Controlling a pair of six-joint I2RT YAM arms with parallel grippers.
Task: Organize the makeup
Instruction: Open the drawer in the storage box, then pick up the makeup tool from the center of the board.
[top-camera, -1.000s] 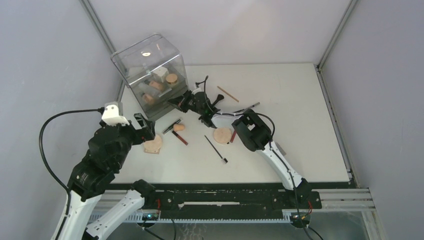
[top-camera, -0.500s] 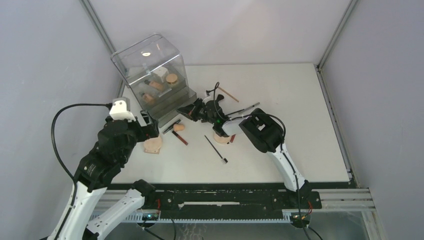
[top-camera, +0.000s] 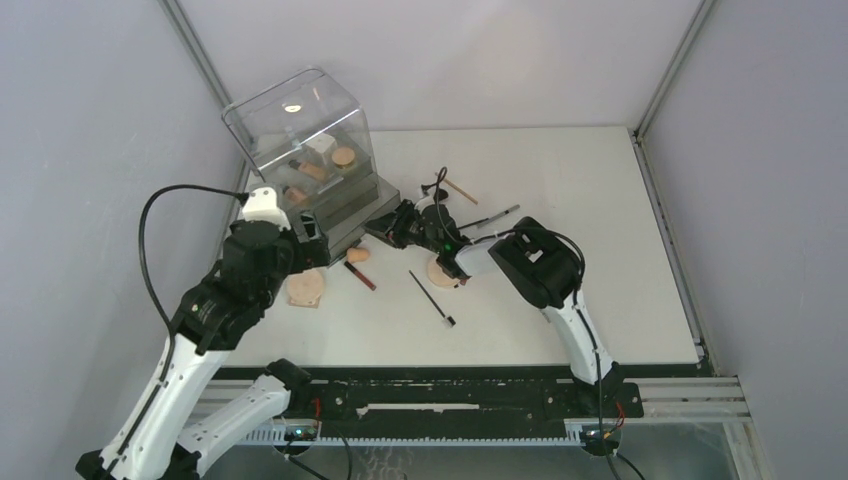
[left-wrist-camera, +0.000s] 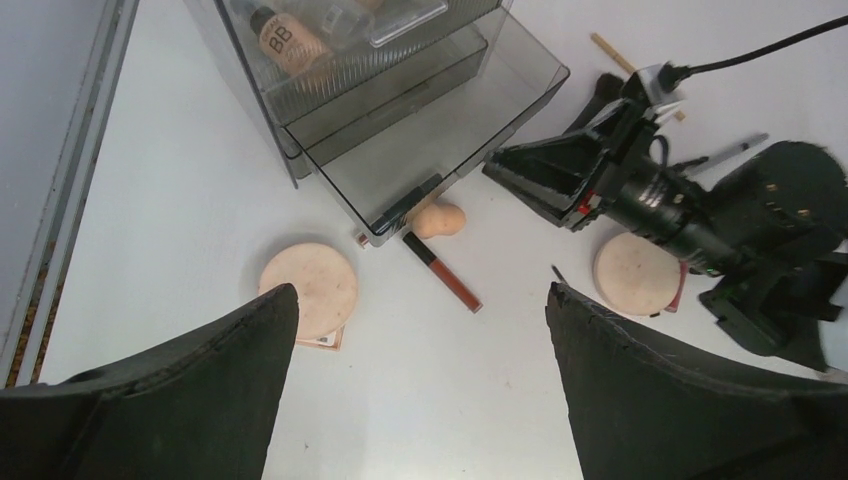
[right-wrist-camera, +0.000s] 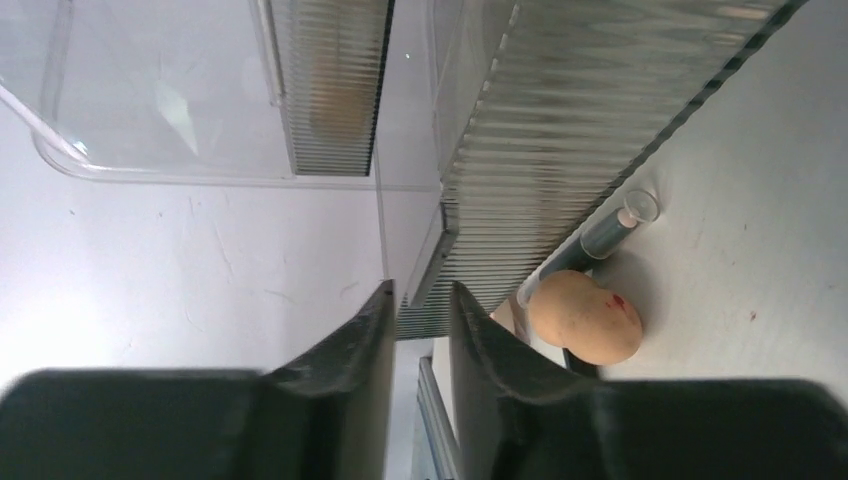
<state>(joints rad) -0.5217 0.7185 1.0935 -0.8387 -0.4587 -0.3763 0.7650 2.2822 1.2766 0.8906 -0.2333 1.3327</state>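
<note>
The makeup lies loose on the white table: a round tan compact (top-camera: 307, 288) (left-wrist-camera: 310, 288), a second compact (top-camera: 445, 270) (left-wrist-camera: 638, 272), a peach sponge (top-camera: 357, 255) (right-wrist-camera: 585, 315), a red lip tube (top-camera: 361, 275) (left-wrist-camera: 445, 275) and a thin black brush (top-camera: 432, 298). My left gripper (top-camera: 312, 245) (left-wrist-camera: 420, 295) hangs open above the table, by the drawer's left front corner. My right gripper (top-camera: 388, 222) (right-wrist-camera: 420, 295) is at the front lip of the pulled-out bottom drawer (left-wrist-camera: 440, 120). Its jaws stand a narrow gap apart around that lip.
The clear box with drawers (top-camera: 300, 130) stands at the back left and holds a BB bottle (left-wrist-camera: 285, 40) and other cosmetics. A wooden stick (top-camera: 458, 187) and another brush (top-camera: 495, 215) lie behind the right arm. A capped tube (right-wrist-camera: 610, 230) lies under the drawer's edge.
The bottom drawer has come further out with my right gripper, whose jaws have parted slightly. My left arm has come down and moved toward the box.
</note>
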